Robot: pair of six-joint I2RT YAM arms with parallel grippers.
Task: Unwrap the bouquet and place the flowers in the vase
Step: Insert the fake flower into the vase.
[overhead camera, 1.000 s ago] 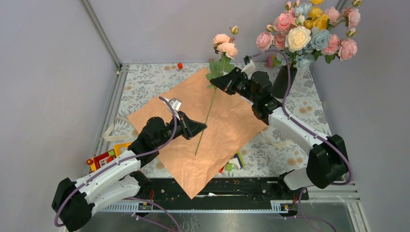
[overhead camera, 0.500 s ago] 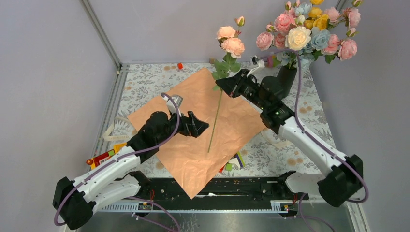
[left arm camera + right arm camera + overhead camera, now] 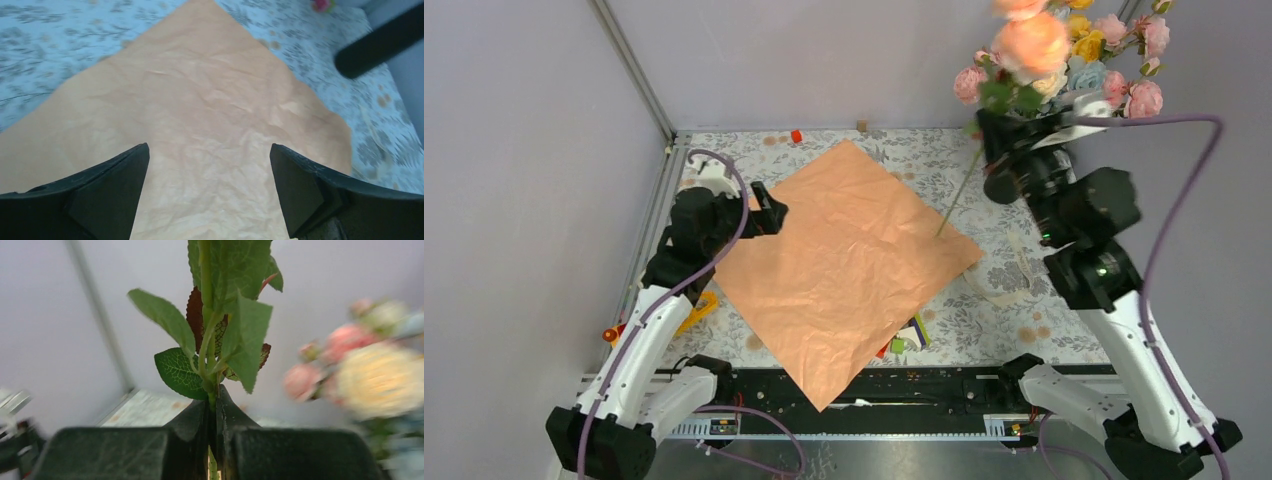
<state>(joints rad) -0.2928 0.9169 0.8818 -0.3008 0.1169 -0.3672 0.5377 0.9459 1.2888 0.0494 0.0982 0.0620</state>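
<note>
The peach wrapping paper (image 3: pixel 844 260) lies spread flat on the table with nothing on it. My right gripper (image 3: pixel 987 128) (image 3: pixel 214 405) is raised at the back right, shut on the green stem (image 3: pixel 210 365) of a long pink rose (image 3: pixel 1029 40). Its bare stem end (image 3: pixel 954 200) hangs over the paper's right corner. Just behind it, the small yellow, pink, blue and cream flowers (image 3: pixel 1114 60) stand bunched together. My right arm hides part of the vase. My left gripper (image 3: pixel 772 208) (image 3: pixel 210 165) hangs open and empty over the paper's left edge.
Cream ribbon (image 3: pixel 1009 285) lies right of the paper. Coloured toy pieces (image 3: pixel 909 335) peek out at its front edge, with more by my left arm (image 3: pixel 692 305). A small red block (image 3: pixel 796 135) sits at the back. Grey walls close in both sides.
My left gripper opened, let go of the stem and drew back to the left. My right gripper lifted the rose up and right, toward the bunched flowers.
</note>
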